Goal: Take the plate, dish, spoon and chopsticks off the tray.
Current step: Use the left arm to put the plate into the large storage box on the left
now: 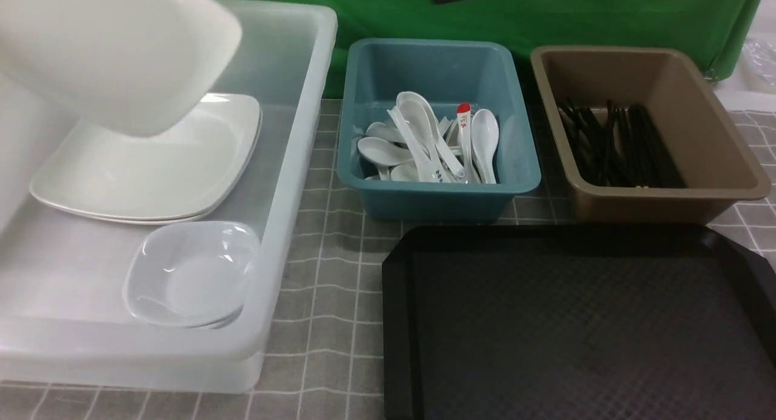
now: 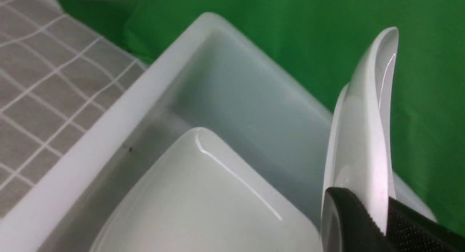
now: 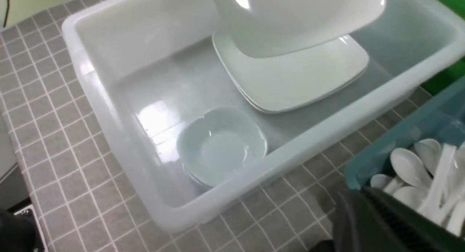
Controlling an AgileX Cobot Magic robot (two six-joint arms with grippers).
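My left gripper (image 2: 379, 212) is shut on the rim of the large white plate (image 2: 367, 135). It holds the plate (image 1: 109, 50) tilted in the air over the clear bin (image 1: 297, 183); in the front view the gripper is hidden behind it. Two similar plates (image 1: 151, 159) lie stacked in the bin under it. Small white dishes (image 1: 191, 274) sit stacked at the bin's near end. The black tray (image 1: 576, 335) shows nothing on its visible surface. White spoons (image 1: 424, 141) lie in the teal tub and black chopsticks (image 1: 618, 144) in the brown tub. My right gripper (image 3: 363, 197) is shut with nothing in it, high above the table.
The teal tub (image 1: 364, 165) stands between the clear bin and the brown tub (image 1: 715, 159), behind the tray. One spoon with a red-tipped handle (image 1: 464, 129) lies among the white ones. Grey checked cloth (image 1: 327, 299) covers the table. A green backdrop (image 1: 606, 14) hangs behind.
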